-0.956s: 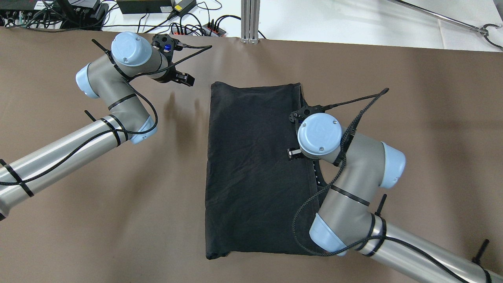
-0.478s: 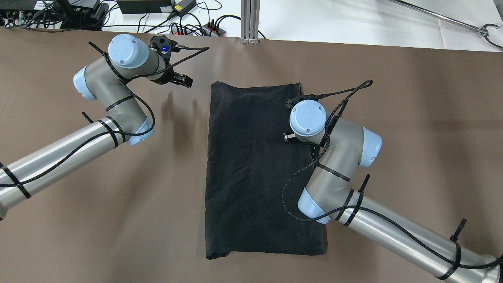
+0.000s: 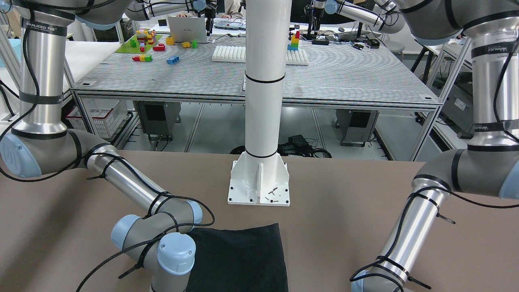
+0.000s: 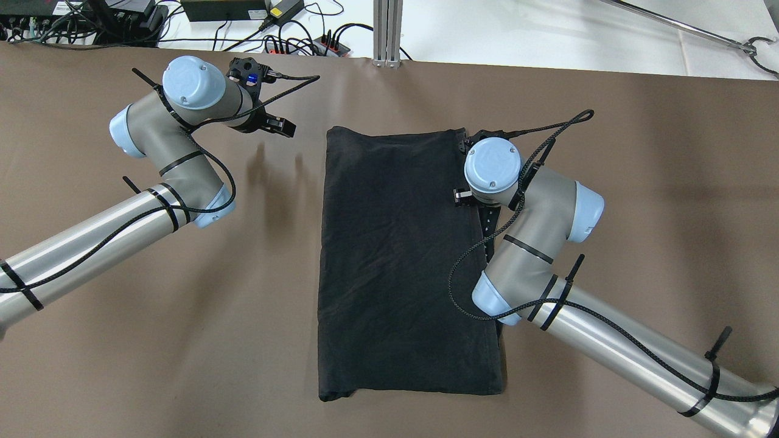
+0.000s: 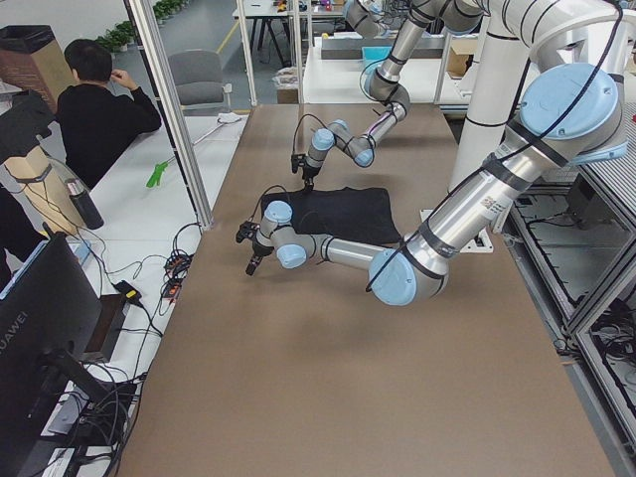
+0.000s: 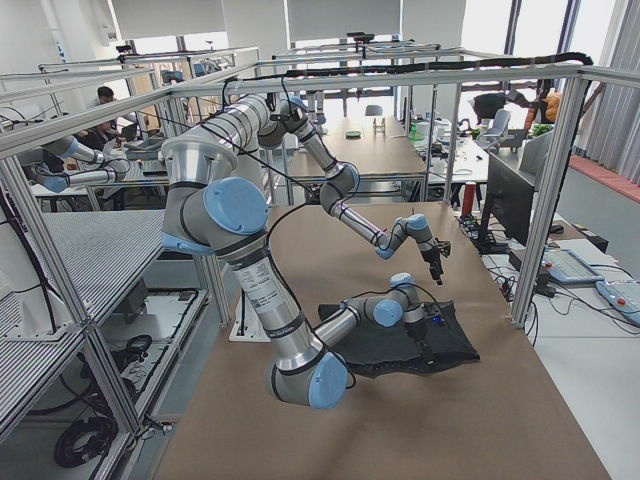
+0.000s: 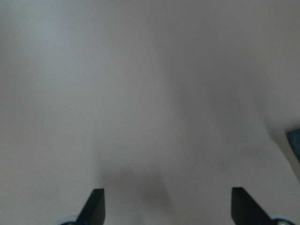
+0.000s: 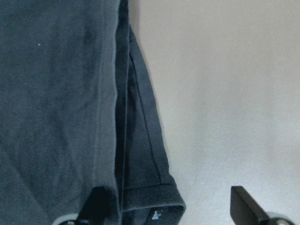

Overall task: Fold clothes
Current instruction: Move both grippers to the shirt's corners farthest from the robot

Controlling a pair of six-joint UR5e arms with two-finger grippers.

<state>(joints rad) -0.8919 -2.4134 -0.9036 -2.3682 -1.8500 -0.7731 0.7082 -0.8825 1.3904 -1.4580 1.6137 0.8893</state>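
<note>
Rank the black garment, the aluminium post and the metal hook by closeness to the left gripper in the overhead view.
From the left gripper:
1. black garment, just to its right on the table.
2. aluminium post, beyond the table's far edge.
3. metal hook, far top-right corner.

Left arm (image 4: 91,243) comes in low with the elbow bent, and the left gripper (image 4: 281,126) is angled down and inward, fingers spread wide apart. Right arm (image 4: 608,340) is doubled back at the elbow, wrist pointing pretty much straight down. Right gripper (image 8: 168,206) sits tucked under it, fingers wide apart too.
</note>
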